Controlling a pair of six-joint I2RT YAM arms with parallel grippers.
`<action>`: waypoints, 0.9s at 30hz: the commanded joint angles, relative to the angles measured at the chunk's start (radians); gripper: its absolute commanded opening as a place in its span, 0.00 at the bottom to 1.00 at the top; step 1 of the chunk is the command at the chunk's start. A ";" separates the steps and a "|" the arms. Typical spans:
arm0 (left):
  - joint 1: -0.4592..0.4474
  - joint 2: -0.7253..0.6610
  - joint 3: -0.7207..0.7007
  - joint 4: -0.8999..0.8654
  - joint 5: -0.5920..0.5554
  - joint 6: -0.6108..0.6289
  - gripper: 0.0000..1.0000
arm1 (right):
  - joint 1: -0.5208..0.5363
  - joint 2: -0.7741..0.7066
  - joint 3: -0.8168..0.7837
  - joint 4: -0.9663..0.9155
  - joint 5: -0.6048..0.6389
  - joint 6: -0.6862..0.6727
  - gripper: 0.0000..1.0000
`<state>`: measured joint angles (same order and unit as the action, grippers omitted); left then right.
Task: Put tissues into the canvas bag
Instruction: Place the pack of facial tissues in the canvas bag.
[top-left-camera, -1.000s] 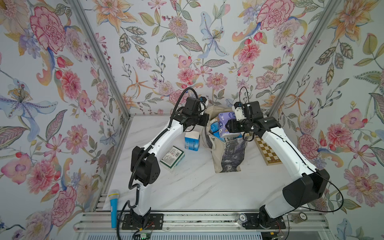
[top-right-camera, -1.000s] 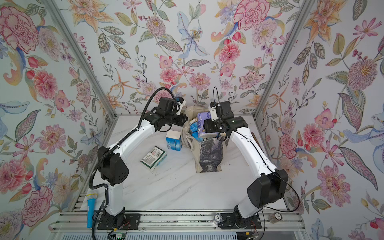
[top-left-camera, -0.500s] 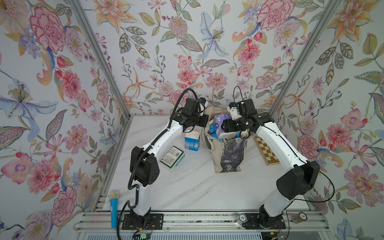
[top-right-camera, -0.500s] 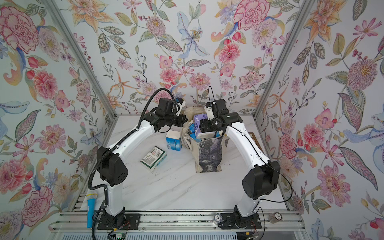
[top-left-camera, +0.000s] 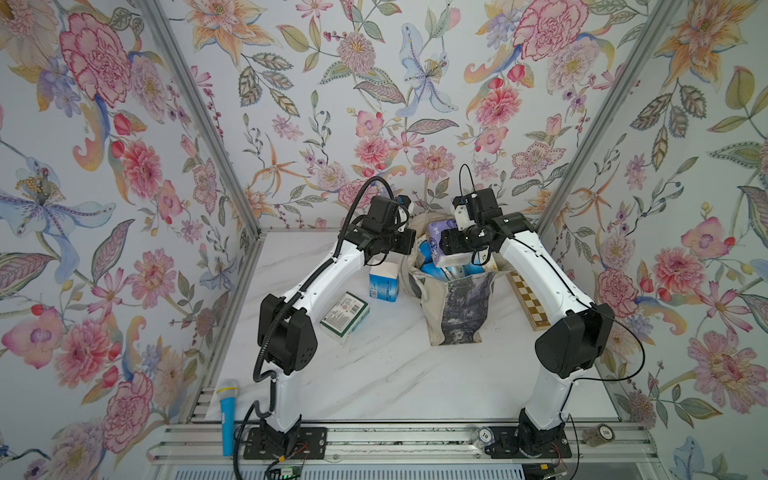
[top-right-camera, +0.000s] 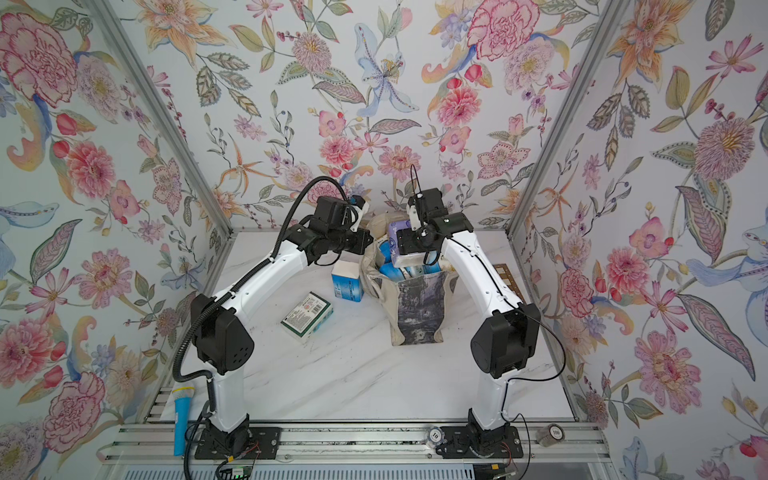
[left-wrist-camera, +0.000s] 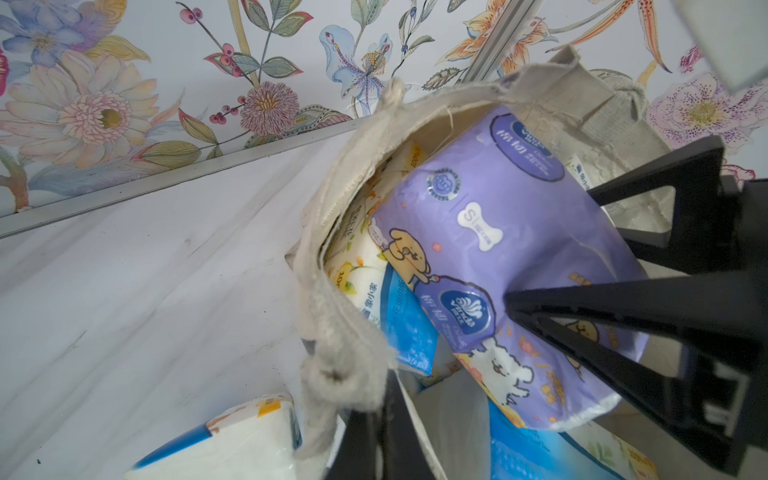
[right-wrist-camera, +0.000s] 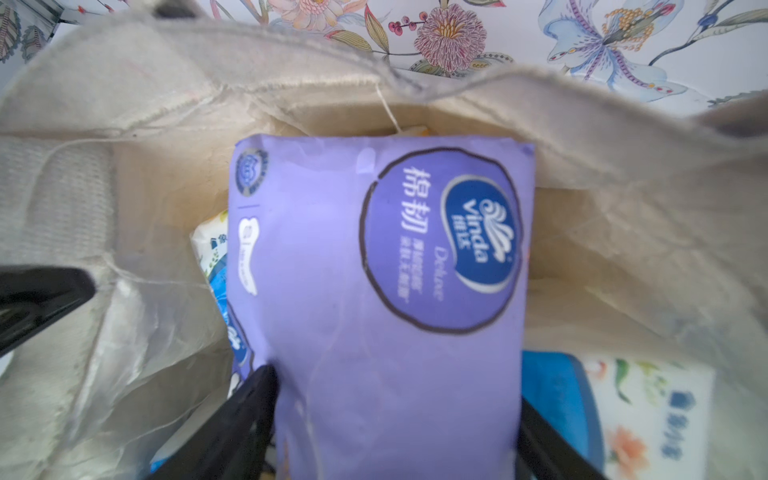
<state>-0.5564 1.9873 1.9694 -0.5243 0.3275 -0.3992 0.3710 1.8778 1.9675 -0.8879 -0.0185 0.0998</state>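
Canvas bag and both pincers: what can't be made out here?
Canvas bag contents: in both top views the lilac pack and right arm cover the mouth; wrist views show only the top layer.
Right pincer: right wrist view cuts off its fingers; pressing the lilac pack or only flanking it, unclear.
Left pincer: bunched bag rim hides its tips in the left wrist view.
Chessboard: right arm covers most in both top views.

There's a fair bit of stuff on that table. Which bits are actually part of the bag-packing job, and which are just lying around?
Part of the job: canvas bag; lilac pack at its mouth; packs already inside; blue-and-white pack standing beside it; green-white pack lying flat.

Just lying about: blue toy microphone; wooden chessboard.
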 joint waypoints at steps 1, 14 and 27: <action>0.007 -0.084 0.000 0.048 -0.028 0.018 0.07 | 0.003 0.044 0.023 -0.042 0.036 -0.018 0.78; 0.007 -0.076 0.021 0.048 -0.026 0.016 0.07 | -0.014 -0.103 0.020 0.008 -0.009 -0.013 0.95; 0.009 -0.059 0.014 0.064 -0.010 0.019 0.07 | -0.213 -0.294 -0.163 0.092 -0.028 0.041 0.96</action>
<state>-0.5564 1.9762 1.9648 -0.5232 0.3256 -0.3992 0.2127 1.6054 1.8706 -0.8059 -0.0601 0.1120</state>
